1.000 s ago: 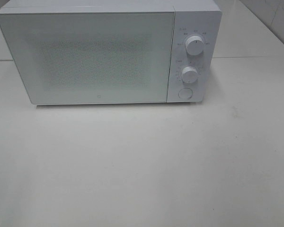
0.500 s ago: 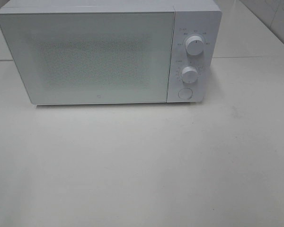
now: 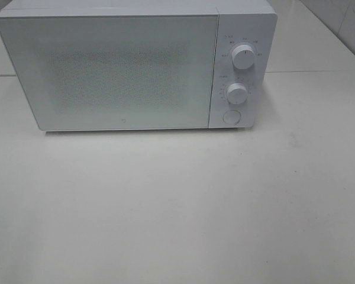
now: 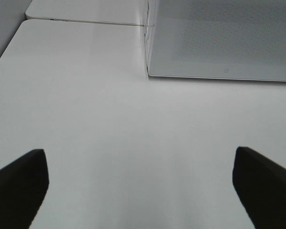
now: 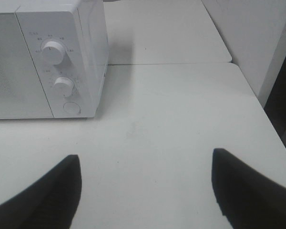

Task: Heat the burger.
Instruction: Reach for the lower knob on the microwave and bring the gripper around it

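The burger is out of view in every frame. A white microwave [image 3: 130,65] stands at the back of the white table [image 3: 177,207] with its door [image 3: 106,71] shut. Its panel carries two knobs [image 3: 242,58] and a round button [image 3: 231,116]. Neither arm shows in the exterior view. My left gripper [image 4: 140,191] is open and empty over bare table, near the microwave's left front corner [image 4: 148,71]. My right gripper [image 5: 145,191] is open and empty over bare table, in front of the microwave's knob panel [image 5: 57,67].
A seam [image 3: 319,72] joins a second table behind on the right. The table's right edge [image 5: 267,119] meets a dark gap and a white wall [image 5: 257,38]. The table's left edge [image 4: 9,52] shows in the left wrist view.
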Controlling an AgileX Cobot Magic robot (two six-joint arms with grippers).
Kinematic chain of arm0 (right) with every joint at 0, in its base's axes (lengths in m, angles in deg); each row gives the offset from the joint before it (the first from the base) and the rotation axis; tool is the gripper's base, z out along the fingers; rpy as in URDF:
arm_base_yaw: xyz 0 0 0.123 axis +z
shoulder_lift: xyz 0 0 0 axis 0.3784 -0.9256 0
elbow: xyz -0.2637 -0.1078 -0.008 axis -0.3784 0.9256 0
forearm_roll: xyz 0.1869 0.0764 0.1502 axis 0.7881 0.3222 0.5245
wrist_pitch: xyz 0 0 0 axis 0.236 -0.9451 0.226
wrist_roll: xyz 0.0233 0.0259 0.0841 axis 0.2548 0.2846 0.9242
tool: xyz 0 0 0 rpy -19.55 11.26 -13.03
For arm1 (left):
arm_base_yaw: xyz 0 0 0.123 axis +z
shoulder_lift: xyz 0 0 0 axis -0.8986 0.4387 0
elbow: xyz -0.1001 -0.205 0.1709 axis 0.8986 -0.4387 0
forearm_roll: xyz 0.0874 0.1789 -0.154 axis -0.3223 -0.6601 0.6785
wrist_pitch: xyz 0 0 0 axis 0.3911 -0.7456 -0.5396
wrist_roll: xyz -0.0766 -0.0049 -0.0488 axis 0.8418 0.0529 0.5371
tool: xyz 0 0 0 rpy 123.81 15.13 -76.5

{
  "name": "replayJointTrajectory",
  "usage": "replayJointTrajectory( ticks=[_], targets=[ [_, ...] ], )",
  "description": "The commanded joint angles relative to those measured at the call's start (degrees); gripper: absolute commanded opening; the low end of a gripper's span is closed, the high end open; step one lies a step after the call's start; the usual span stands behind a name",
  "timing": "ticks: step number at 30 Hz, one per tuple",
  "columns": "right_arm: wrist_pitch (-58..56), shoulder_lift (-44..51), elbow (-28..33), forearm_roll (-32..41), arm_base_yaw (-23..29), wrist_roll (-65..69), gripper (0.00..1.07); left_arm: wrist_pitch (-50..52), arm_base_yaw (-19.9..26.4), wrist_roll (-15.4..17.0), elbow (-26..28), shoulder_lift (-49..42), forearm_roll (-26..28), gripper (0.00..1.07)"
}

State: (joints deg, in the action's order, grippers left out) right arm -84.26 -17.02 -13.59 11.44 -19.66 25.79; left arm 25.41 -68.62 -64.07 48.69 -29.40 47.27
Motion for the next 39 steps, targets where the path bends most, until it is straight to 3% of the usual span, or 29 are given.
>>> replayJointTrajectory(
  ticks=[1,39],
  targets=[
    [4.18,-2.35,0.06,0.11,-0.34,-0.57,0.75,-0.06,0.23,0.11,0.06,-1.2,0.0,0.98],
    [54.89,-47.96,3.44,0.8,-0.34,1.32,0.75,-0.06,0.23,0.11,0.06,-1.2,0.0,0.98]
  ],
)
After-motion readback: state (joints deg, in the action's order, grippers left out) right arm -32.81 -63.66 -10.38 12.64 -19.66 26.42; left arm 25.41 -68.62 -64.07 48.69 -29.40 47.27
